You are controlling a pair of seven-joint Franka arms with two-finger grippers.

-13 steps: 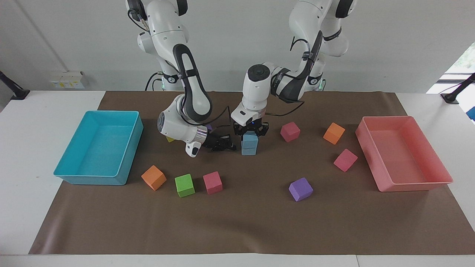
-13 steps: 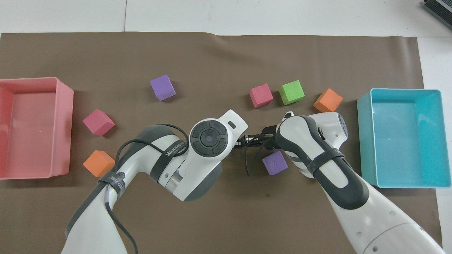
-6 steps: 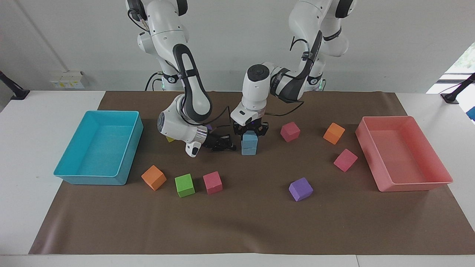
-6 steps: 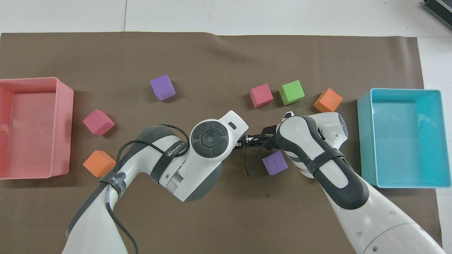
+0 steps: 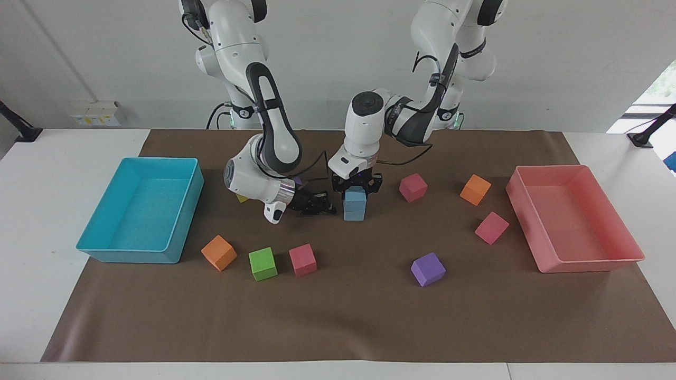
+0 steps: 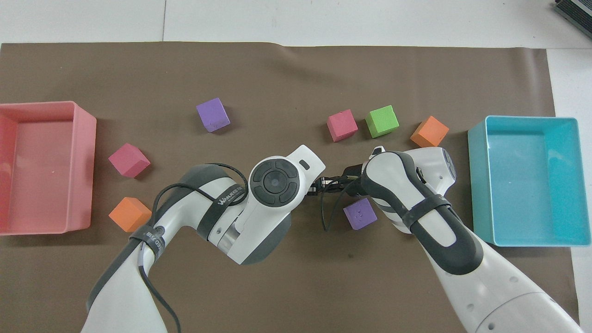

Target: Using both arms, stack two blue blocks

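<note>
Matte foam blue blocks (image 5: pixel 355 205) on a smooth brown paper-like mat (image 5: pixel 338 316)

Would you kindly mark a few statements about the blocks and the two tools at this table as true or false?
1. The upper blue block sits on the lower blue block. True.
2. The green block lies in the turquoise tray. False: the green block lies on the brown mat, between an orange block and a pink block.
3. The left tool is right over the blue stack. True.
4. The right tool holds a purple block. False: the right tool is shut on nothing, low beside the stack.
</note>
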